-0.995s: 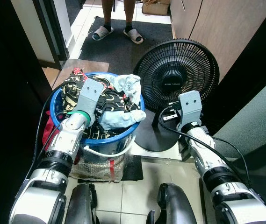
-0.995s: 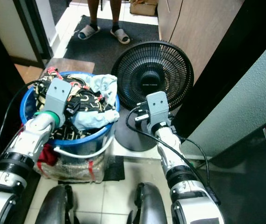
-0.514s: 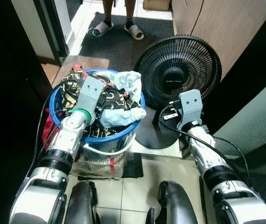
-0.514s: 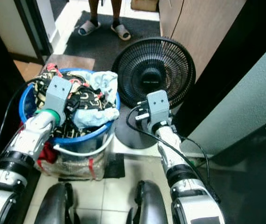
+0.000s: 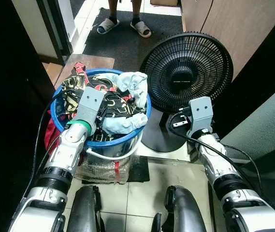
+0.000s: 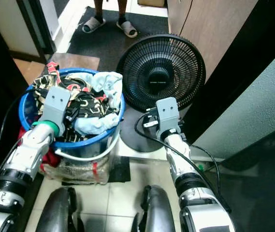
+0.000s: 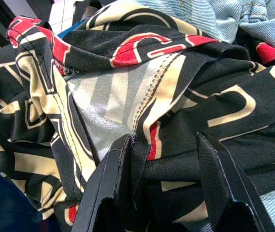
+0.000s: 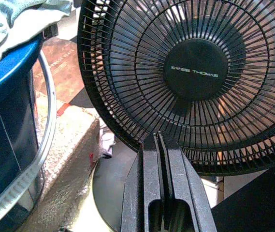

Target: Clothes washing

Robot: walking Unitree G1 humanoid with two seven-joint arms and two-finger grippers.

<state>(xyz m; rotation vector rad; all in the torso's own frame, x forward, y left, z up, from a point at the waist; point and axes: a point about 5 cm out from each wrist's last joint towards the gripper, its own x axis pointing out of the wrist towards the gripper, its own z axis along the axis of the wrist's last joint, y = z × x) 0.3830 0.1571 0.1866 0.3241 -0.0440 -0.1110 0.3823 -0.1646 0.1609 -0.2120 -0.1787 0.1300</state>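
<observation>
Left gripper point(image 7: 164, 181) sits spread apart, its fingers point(image 7: 109, 181) pressed into the black, cream and red patterned shirt point(image 7: 142, 92) heaped in the blue bucket point(image 5: 60, 104) at the left, on a wrapped block, with pale blue denim point(image 5: 133, 87) beside the shirt at the bucket's right rim. Right of the bucket a black fan point(image 5: 186, 67) stands on the floor, and the right gripper point(image 8: 160, 159) hangs before its base with fingers pressed together, holding nothing. At the top a person's feet in sandals point(image 5: 123, 25) stand on a dark mat point(image 5: 123, 46).
</observation>
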